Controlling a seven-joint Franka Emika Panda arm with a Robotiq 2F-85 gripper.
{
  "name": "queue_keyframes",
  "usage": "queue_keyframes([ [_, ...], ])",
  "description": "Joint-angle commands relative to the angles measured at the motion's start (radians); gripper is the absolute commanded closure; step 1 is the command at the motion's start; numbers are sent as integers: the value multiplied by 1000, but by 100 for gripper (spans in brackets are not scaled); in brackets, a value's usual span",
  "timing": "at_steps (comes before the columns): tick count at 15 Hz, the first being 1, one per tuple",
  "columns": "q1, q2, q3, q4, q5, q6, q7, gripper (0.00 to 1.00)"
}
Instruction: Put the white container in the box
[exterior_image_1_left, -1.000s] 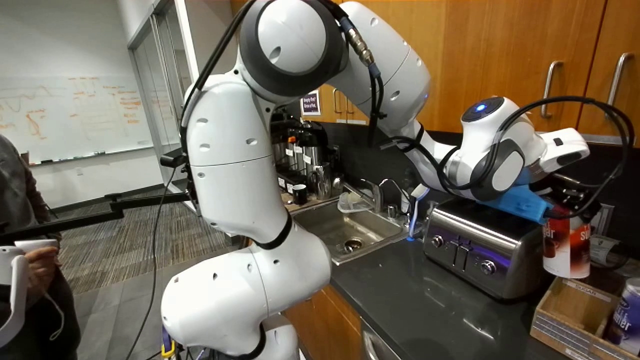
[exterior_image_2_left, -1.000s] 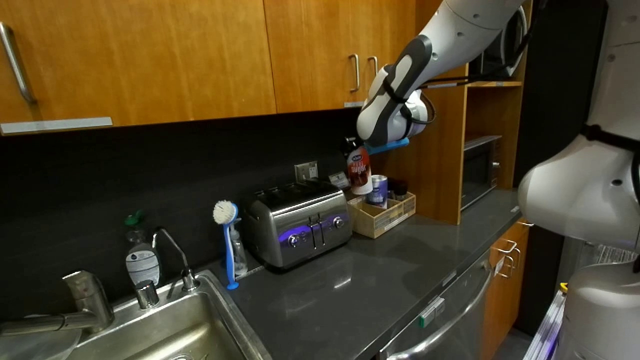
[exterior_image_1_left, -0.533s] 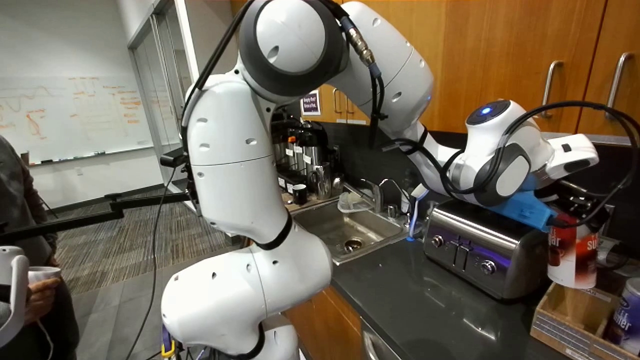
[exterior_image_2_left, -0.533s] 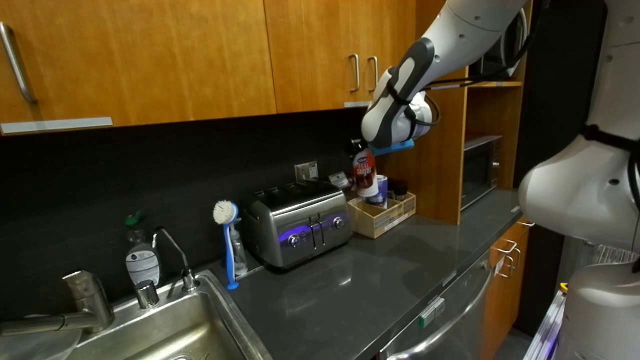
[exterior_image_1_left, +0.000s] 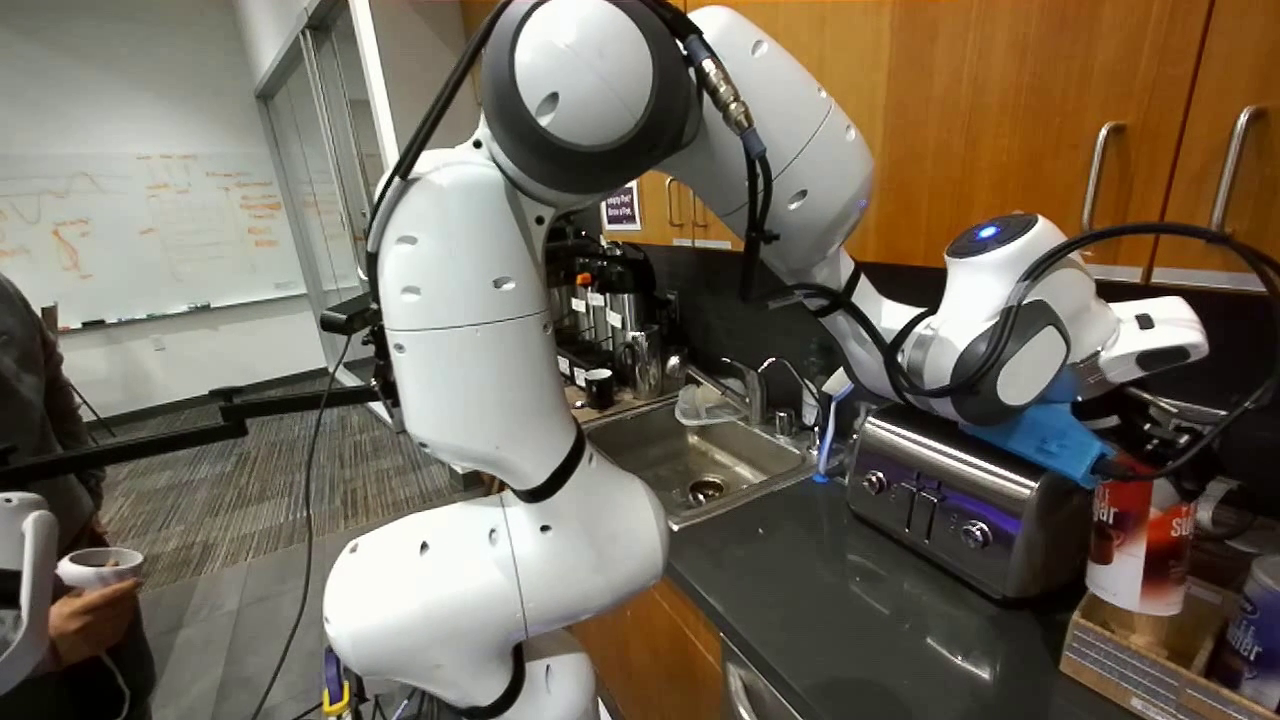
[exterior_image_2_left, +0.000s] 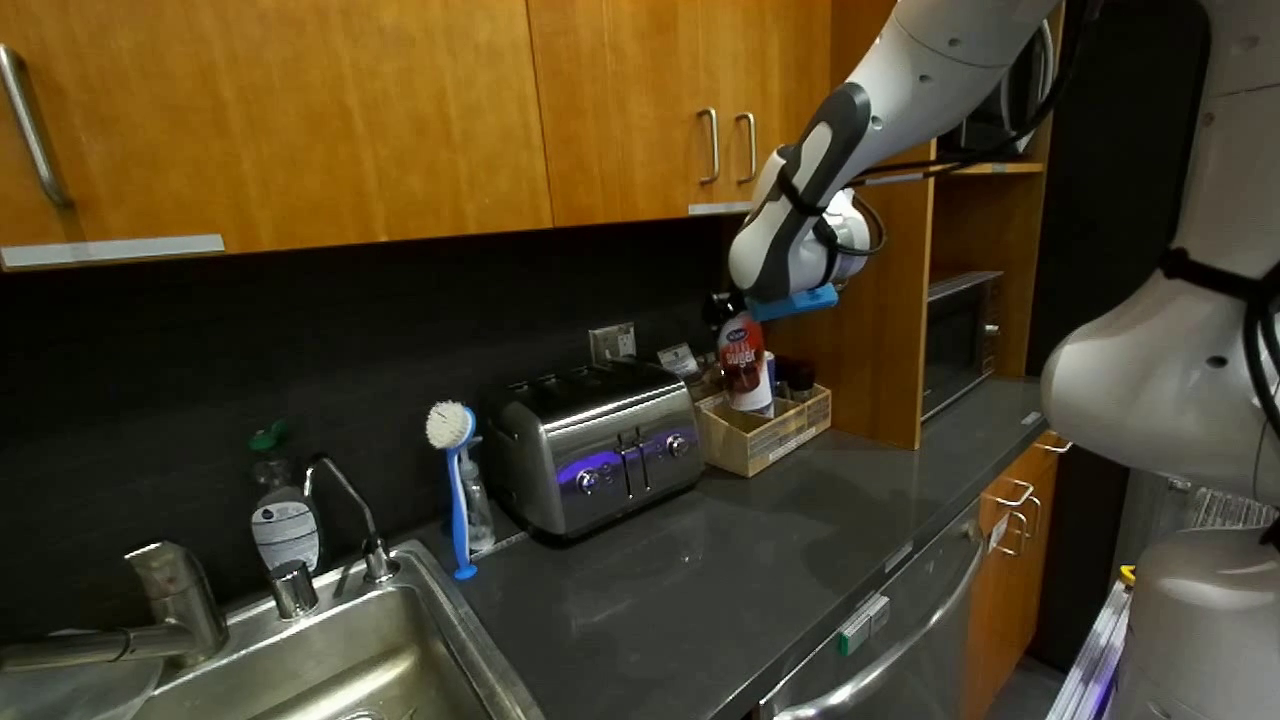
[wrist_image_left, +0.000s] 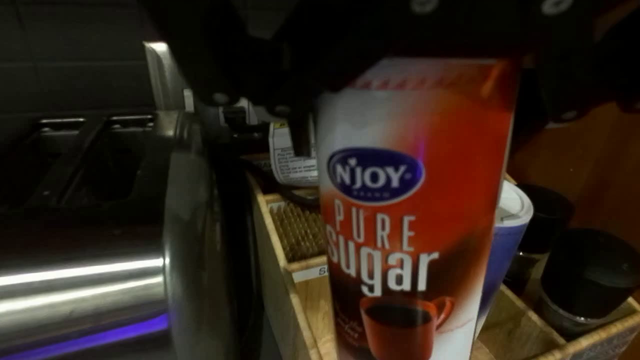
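- Landmark: tan rectangular box (exterior_image_2_left: 757, 456), low walls, inner dividers (wood or cardboard, cannot tell).
- White-and-red cylindrical canister (wrist_image_left: 410, 220), printed "PURE Sugar": over the box in both exterior views, near upright with a slight lean. Cannot tell whether its base is below the rim.
- Black gripper (wrist_image_left: 417, 95): pinching the canister near its top, over the box.
- Purple-and-white cylindrical canister (exterior_image_1_left: 1250, 640): standing inside the box.
- 2 black-lidded jars (wrist_image_left: 585, 275): in the box, at the end away from the silver metal toaster (exterior_image_2_left: 610, 455).
- Toaster: just beside the box.
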Motion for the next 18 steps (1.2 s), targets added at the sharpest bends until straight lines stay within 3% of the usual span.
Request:
queue_keyframes([
  [1,-77,-1,110,-14,-18,-20,54,39],
  [7,-169,-19,232,0,1,-71,69,39],
  [12,-305,-64,328,31,31,-62,48,39],
  [15,-429,-103,444,62,72,-55,35,39],
  [18,-574,-153,611,98,168,-51,0,39],
])
